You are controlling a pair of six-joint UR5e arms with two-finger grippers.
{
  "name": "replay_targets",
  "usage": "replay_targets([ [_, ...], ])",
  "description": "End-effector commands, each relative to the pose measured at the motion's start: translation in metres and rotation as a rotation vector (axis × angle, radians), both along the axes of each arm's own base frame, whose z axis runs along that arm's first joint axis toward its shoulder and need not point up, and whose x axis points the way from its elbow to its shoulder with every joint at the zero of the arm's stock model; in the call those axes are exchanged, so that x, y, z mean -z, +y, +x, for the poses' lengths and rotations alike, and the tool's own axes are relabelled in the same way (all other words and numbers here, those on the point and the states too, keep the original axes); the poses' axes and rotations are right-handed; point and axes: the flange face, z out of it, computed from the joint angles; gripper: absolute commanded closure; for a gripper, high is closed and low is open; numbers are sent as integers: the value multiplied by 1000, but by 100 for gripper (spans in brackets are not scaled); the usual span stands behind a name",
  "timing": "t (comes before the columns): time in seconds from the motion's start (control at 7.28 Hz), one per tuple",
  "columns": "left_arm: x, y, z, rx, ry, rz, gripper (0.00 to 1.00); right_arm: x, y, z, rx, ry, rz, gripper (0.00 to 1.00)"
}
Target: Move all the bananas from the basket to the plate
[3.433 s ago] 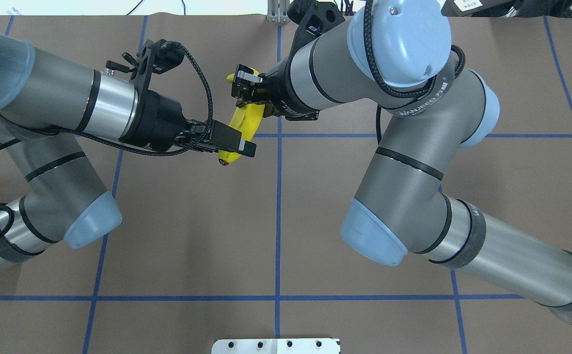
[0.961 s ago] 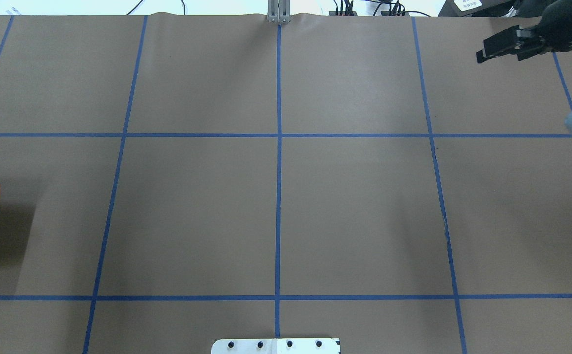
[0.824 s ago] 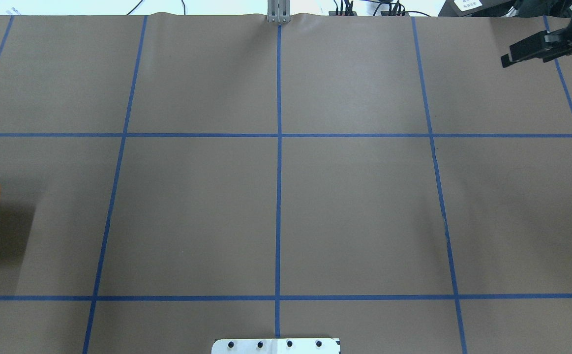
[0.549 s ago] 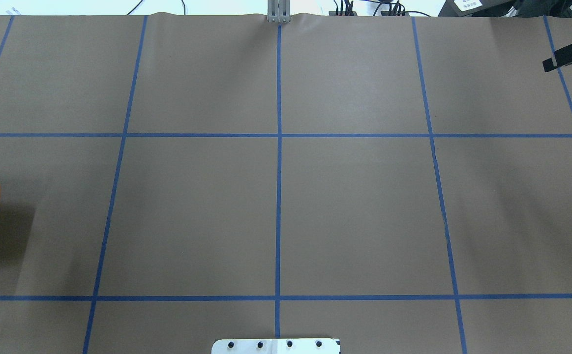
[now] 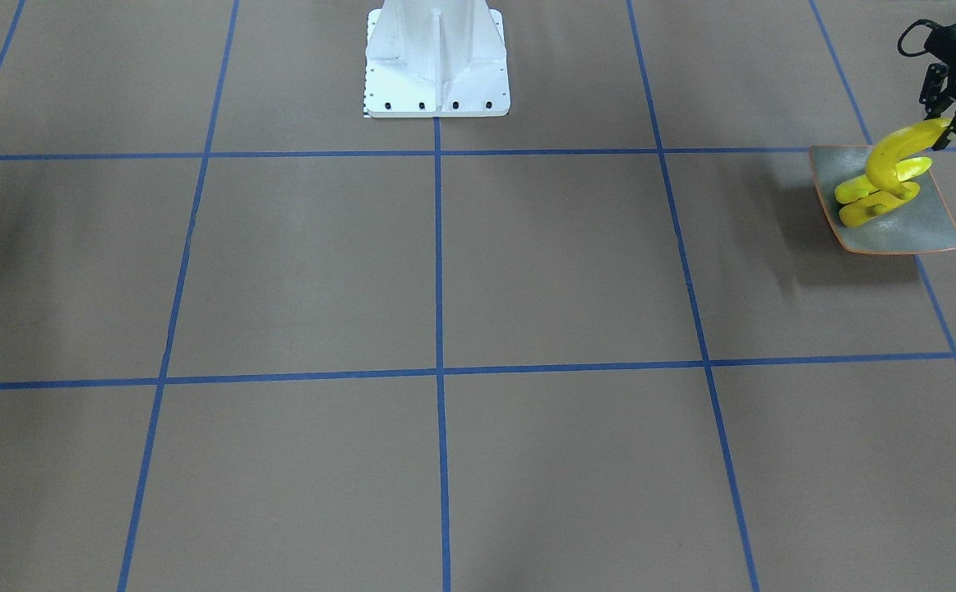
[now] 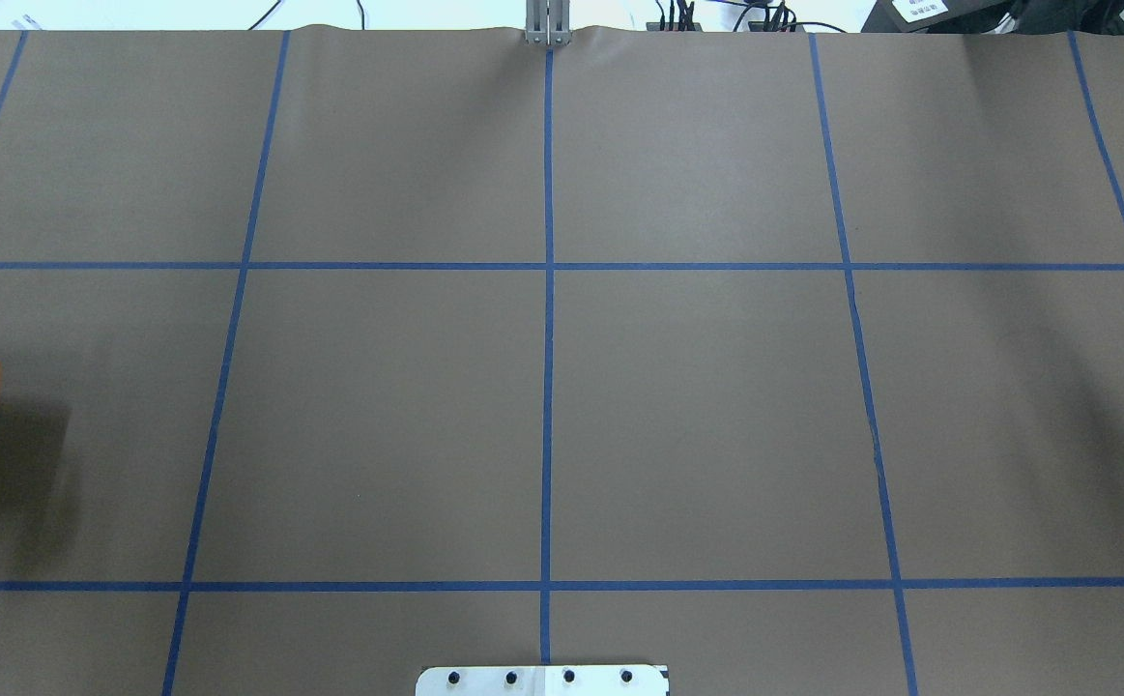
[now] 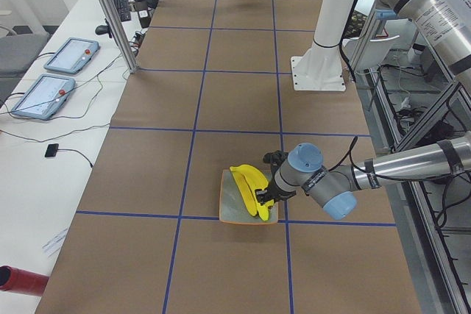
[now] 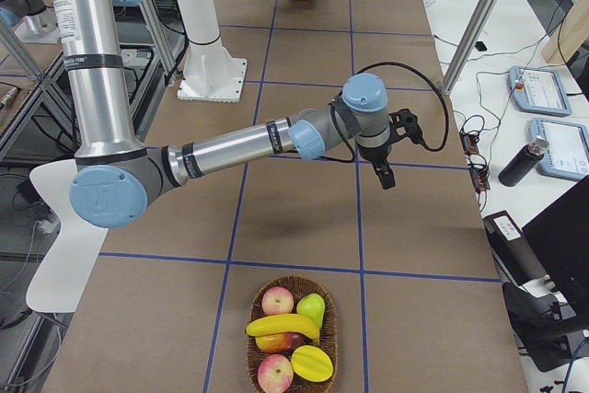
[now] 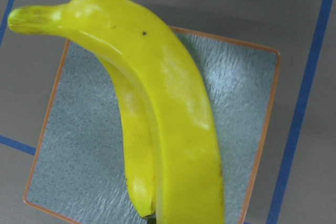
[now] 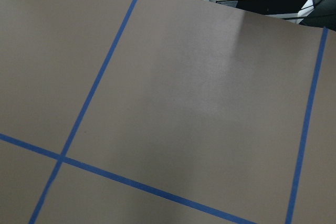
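The step now is putting a banana down on the plate [image 5: 917,230]. The left gripper [image 5: 949,125] is squeezed tight on one end of the held banana [image 5: 897,156]. That banana hangs down over the plate, and its low end is very near the bananas on the plate [image 5: 860,204], maybe touching them. I think there are two bananas lying there, side by side. The left wrist camera looks right down on the big yellow banana, with another one and the grey plate under it. Next, I think the left gripper should go down a little, let go, and lift away slowly so nothing rolls off. The pile is bumpy, so the banana could slide. The plate sits at the robot's left end of the bench [image 5: 560,263]. The basket [image 8: 293,281] is far away at the other end, and one banana in the basket [image 8: 281,326] waits there among other fruit. The right gripper [image 8: 386,175] hangs over the bare bench near the basket. It is wide open, and nothing yellow is in it.
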Motion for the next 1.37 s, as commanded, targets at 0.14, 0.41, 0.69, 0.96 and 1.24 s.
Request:
replay_targets([
  [0.14,2,-2,3,-53,-18,77,99,-8,-2,4,1,1,-8,0],
  [0.41,-6,1,2,-105,-46,117,77,-12,-4,7,-5,-3,-20,0],
  [0.69,-6,1,2,-117,-49,129,51,-13,-4,12,-15,-11,-28,0],
  [0.96,-1,-4,5,-126,-41,160,0,-12,-5,13,-18,-12,-28,0],
  [1.24,-3,-12,9,-120,-33,157,0,-9,-6,12,-16,-17,-25,0],
])
